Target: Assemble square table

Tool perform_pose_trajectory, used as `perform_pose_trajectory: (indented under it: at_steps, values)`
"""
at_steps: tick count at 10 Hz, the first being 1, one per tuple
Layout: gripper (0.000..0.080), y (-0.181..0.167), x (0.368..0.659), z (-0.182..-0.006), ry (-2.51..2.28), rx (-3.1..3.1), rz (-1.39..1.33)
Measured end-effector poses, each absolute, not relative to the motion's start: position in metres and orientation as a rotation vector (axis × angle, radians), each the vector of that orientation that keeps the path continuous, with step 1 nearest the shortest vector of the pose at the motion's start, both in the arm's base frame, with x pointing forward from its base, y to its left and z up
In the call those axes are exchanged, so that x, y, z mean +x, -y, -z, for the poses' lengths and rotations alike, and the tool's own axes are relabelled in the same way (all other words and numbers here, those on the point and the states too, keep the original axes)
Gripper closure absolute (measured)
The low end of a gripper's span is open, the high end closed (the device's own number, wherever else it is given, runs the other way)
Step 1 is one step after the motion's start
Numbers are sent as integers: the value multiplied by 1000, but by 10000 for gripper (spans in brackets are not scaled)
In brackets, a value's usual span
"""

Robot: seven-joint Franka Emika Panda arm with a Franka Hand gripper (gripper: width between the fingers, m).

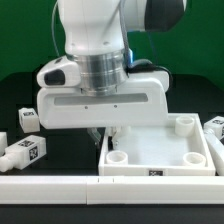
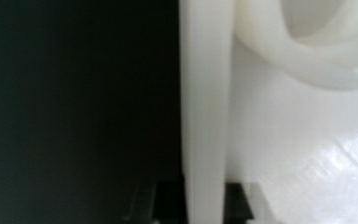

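The white square panel (image 1: 160,152) lies on the black table, rim up, with round corner sockets (image 1: 117,158). My gripper (image 1: 104,134) reaches down onto the panel's rim on the exterior view's left side. In the wrist view the rim (image 2: 208,100) runs between my two dark fingers (image 2: 160,203), which press against it on both sides, so my gripper (image 2: 201,206) is shut on it. A round socket (image 2: 318,50) shows beside the rim. Tagged white legs lie at the exterior view's left (image 1: 26,120), (image 1: 24,152) and one at its right (image 1: 214,128).
A long white rail (image 1: 50,186) runs along the front of the table, right against the panel's near edge. The arm's big white hand body (image 1: 100,105) hides the panel's far left corner.
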State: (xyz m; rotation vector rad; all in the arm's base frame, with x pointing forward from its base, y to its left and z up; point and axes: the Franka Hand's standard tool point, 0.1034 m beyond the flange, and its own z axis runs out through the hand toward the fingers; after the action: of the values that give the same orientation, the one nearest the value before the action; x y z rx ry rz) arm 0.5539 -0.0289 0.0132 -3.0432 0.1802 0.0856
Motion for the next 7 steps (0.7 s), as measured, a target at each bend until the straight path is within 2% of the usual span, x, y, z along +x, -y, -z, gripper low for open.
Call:
perform_pose_trajectory:
  at_steps: [3, 7]
  values:
    - [755, 22, 555, -9, -135, -3063, -64]
    - [755, 23, 577, -5, -90, -3061, -32]
